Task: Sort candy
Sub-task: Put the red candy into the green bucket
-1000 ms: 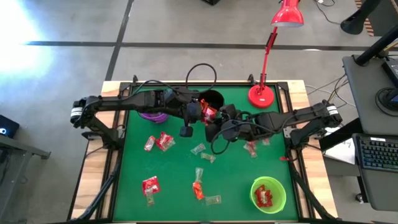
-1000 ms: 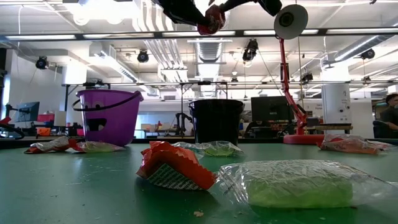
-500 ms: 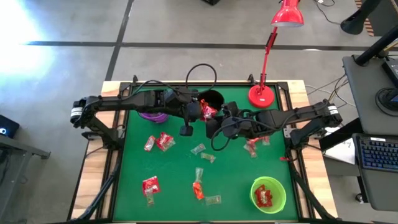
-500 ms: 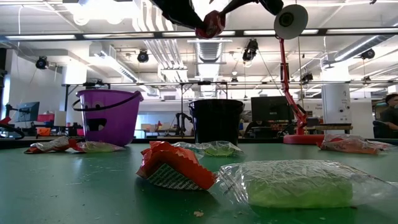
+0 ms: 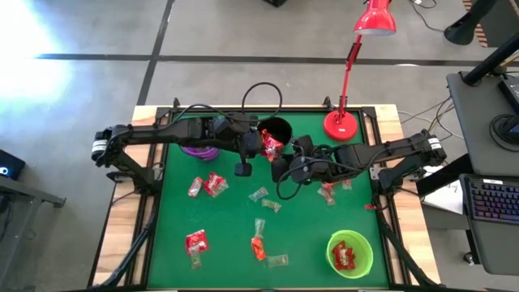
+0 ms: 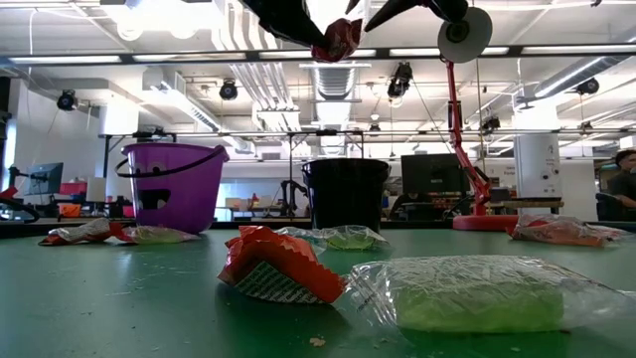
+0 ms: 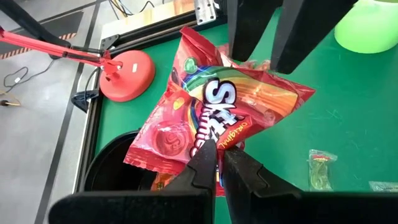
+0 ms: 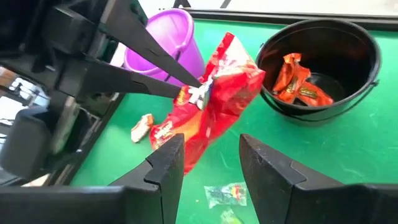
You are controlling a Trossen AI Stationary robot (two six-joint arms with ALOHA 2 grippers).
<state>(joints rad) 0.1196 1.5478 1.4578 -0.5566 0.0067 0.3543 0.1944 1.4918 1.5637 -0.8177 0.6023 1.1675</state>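
While backing off with fingers now spread, right gripper [image 8: 208, 165] released red candy packet [image 7: 217, 118]; left gripper [image 7: 216, 163] pinching it above black bucket [image 8: 323, 68]; handover done.

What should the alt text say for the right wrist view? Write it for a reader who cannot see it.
The left gripper pinches a crinkly red candy packet in the air, between the right gripper's open fingers. Behind it on the green table stand a purple plastic bucket and a black bucket holding orange-wrapped candies.
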